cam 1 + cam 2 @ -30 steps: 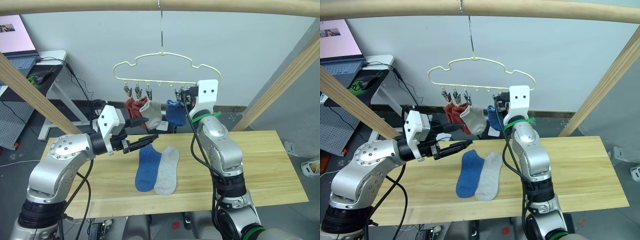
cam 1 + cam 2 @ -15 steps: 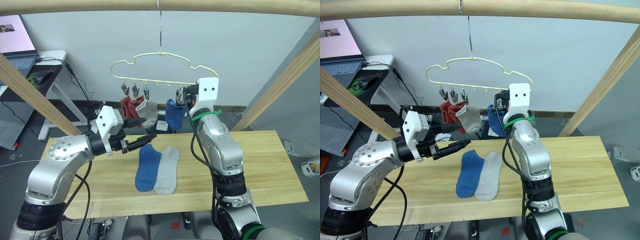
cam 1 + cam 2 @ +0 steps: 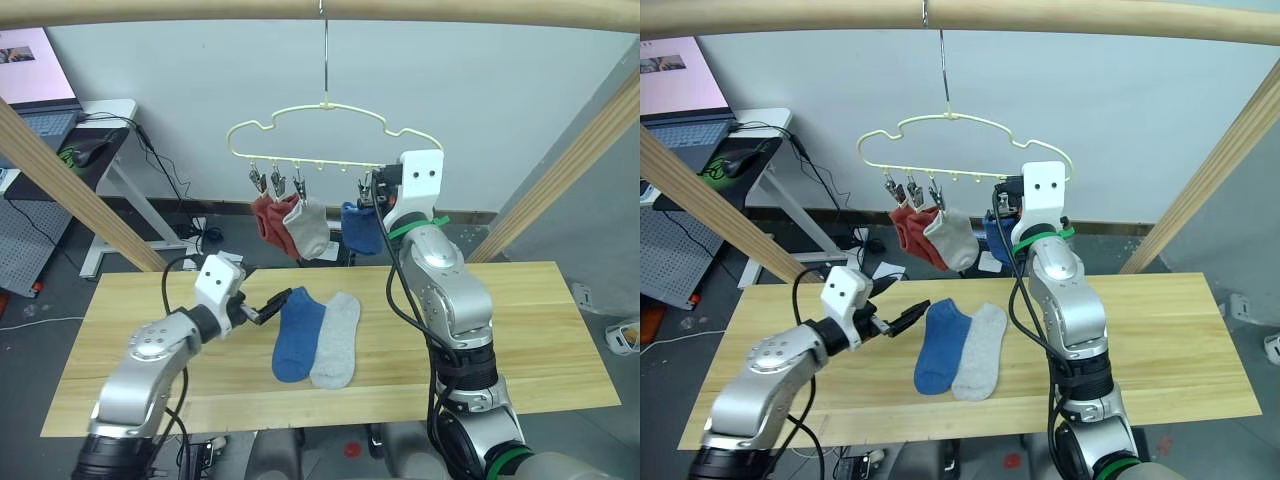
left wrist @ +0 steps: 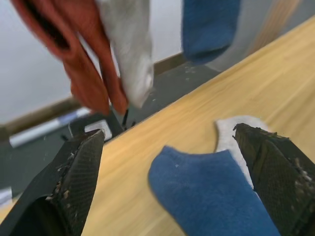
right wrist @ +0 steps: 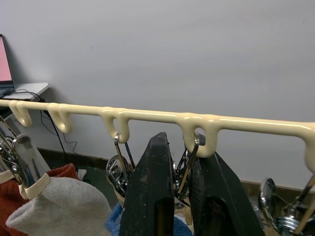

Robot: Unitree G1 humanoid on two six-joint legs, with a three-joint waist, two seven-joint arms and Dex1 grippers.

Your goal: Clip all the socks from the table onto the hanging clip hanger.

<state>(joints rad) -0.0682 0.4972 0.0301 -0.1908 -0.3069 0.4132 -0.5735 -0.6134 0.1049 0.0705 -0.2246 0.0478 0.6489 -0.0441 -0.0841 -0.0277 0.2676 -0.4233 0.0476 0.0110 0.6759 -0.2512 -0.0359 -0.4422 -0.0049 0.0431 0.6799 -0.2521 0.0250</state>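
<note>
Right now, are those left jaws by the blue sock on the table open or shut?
Open. In the left wrist view the left gripper has its jaws spread wide, with the blue sock lying between them on the table.

No legible text, label, brand, number or sign in any view. The laptop screen [image 3: 30,70] at the far left glows pink with a small dark patch at its top, too small to read. The socks, the yellow hanger [image 3: 320,135] and the wooden surface [image 3: 540,330] carry no markings that can be made out.
</note>
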